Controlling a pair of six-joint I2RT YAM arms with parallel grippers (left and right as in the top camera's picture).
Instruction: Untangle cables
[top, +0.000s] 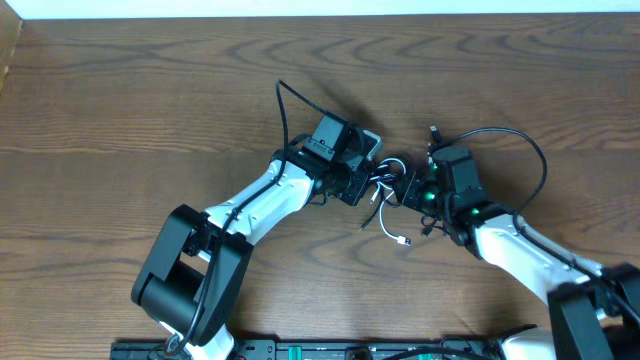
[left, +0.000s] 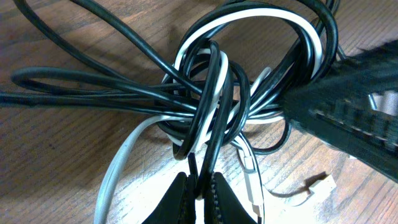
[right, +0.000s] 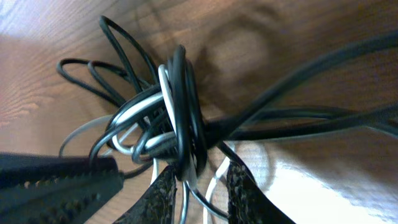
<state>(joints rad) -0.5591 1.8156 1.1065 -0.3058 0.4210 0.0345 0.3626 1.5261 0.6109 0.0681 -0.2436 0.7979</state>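
Observation:
The black cable (left: 93, 81) and the white cable (left: 249, 14) are wound into one knot (top: 386, 185) on the wooden table, between my two grippers. My left gripper (left: 200, 182) is shut on black strands coming out of the knot's near side. It meets the knot from the left (top: 370, 182). My right gripper (right: 204, 183) stands open, with black (right: 180, 93) and white (right: 163, 87) loops between its fingers and the bundle resting against one finger. It sits on the knot's right side (top: 408, 190). A white plug end (top: 402, 241) trails toward the front.
A black loop (top: 535, 160) arcs over the table right of the right gripper. The right finger (left: 348, 106) crowds the left wrist view, and the left gripper's finger (right: 50, 180) lies low in the right wrist view. A white plug (left: 320, 185) lies on the wood.

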